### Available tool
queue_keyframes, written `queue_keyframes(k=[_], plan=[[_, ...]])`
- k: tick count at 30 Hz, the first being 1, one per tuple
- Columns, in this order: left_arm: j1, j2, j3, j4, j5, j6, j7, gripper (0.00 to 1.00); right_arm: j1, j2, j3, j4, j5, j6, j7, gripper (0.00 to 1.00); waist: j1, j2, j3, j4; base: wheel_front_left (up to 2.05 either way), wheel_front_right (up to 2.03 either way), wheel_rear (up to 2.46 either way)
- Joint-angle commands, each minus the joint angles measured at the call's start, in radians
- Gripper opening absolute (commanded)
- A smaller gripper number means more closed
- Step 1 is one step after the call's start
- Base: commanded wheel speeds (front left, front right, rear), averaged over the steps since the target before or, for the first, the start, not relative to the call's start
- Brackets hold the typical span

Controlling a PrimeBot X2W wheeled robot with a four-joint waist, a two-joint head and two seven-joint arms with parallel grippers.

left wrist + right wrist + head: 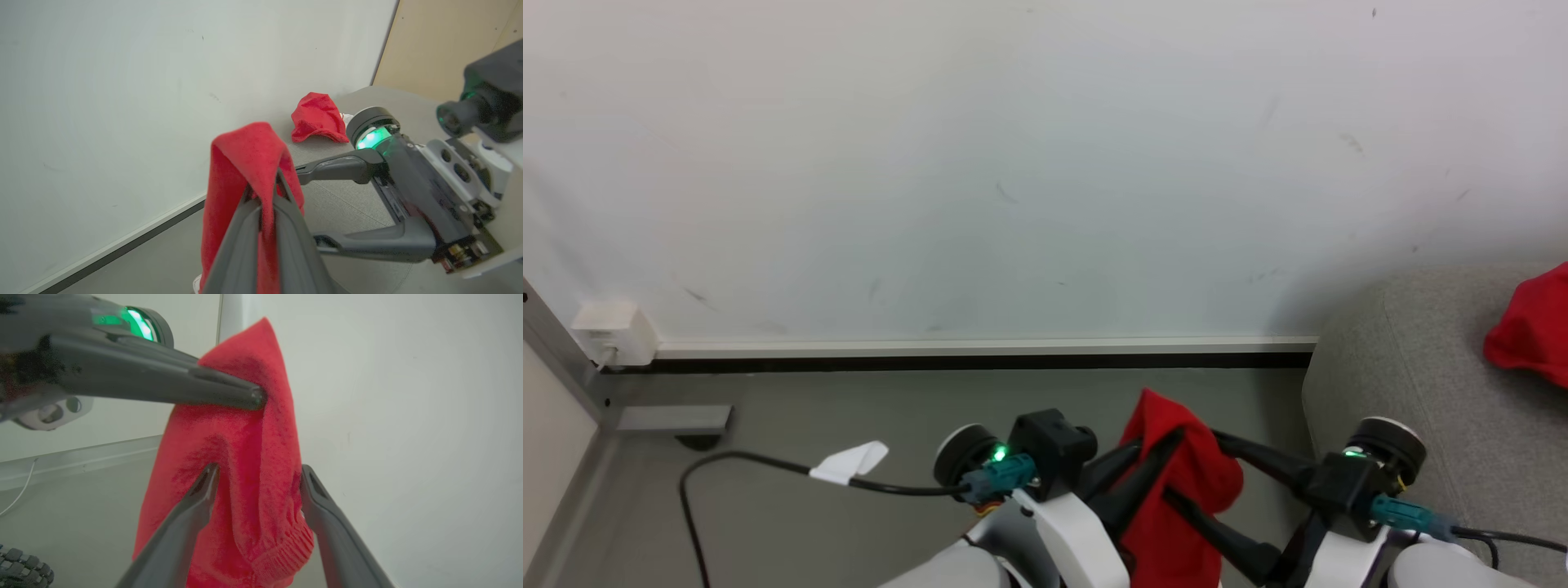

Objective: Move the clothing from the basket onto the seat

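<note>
The clothing (1176,482) hangs low in the middle of the head view, above the grey floor (849,531). The left gripper (1164,445) is pinched tight on its top fold. The right gripper (1191,465) is spread wide, one finger on each side of the cloth. The seat (1405,408) is at the right edge, with another red piece (1531,327) on it. I think this is the handover step. Next the right gripper must close on the cloth and the pinch must let go.

In the left wrist view the clothing (245,163) drapes over the closed left gripper (265,194) at bottom middle. The wide right gripper (308,204) reaches in from the right.

In the right wrist view the clothing (245,437) hangs between the parted fingers of the right gripper (259,469), which do not squeeze it. The left gripper (255,398) bites it from the upper left
</note>
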Motion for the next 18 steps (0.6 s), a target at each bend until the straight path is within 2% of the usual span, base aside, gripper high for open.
queue_keyframes(k=[1, 2, 7, 8, 9, 12, 14, 15, 16, 18], plan=[[-0.01, -0.008, -0.003, 0.002, -0.001, -0.01, 0.004, 0.0, -0.025, -0.004, 0.024, 0.003, 0.026, -0.003, 0.006, 1.0, -0.0001, -0.0001, 0.001, 0.0, 0.0, 0.0, 0.0], [-0.015, -0.02, -0.014, 0.007, -0.01, -0.027, 0.008, 0.0, -0.058, -0.008, 0.081, 0.01, 0.066, -0.003, 0.018, 1.0, -0.0001, -0.0001, 0.002, 0.001, 0.0, 0.0, 0.0], [-0.023, -0.041, -0.022, 0.019, -0.018, -0.046, 0.003, 0.0, -0.1, 0.008, 0.159, 0.038, 0.16, -0.003, 0.012, 1.0, -0.0001, -0.0001, 0.005, 0.003, 0.0, 0.0, 0.0], [-0.024, -0.045, -0.022, 0.023, -0.019, -0.047, -0.002, 0.0, -0.108, 0.011, 0.17, 0.047, 0.174, -0.003, 0.007, 0.75, -0.0001, -0.0001, 0.006, 0.004, 0.0, 0.0, 0.0], [-0.024, -0.047, -0.021, 0.028, -0.019, -0.047, -0.004, 0.0, -0.111, 0.016, 0.176, 0.058, 0.195, -0.003, 0.0, 0.02, -0.0001, -0.0001, 0.006, 0.005, 0.0, 0.0, 0.0], [-0.019, -0.048, -0.017, 0.048, -0.017, -0.039, -0.016, 0.0, -0.115, 0.024, 0.189, 0.086, 0.237, -0.003, -0.024, 0.0, -0.0001, -0.0001, 0.009, 0.003, 0.0, 0.0, 0.0], [-0.01, -0.049, -0.011, 0.058, -0.018, -0.031, -0.027, 0.31, -0.118, 0.028, 0.19, 0.104, 0.259, -0.003, -0.044, 0.0, -0.0001, -0.0001, 0.011, -0.002, 0.0, 0.0, 0.0], [-0.007, -0.047, -0.011, 0.063, -0.014, -0.026, -0.035, 0.61, -0.119, 0.027, 0.181, 0.113, 0.269, -0.003, -0.055, 0.0, -0.0001, -0.0001, 0.012, -0.006, 0.0, 0.0, 0.0], [-0.004, -0.044, -0.011, 0.069, -0.01, -0.025, -0.037, 1.0, -0.119, 0.026, 0.175, 0.118, 0.279, -0.003, -0.062, 0.0, -0.0001, -0.0001, 0.013, -0.011, 0.0, 0.0, 0.0], [0.002, -0.042, -0.006, 0.081, -0.011, -0.015, -0.047, 1.0, -0.126, 0.017, 0.159, 0.127, 0.286, -0.003, -0.076, 0.0, -0.0001, -0.0001, 0.019, -0.026, 0.0, 0.0, 0.0]])
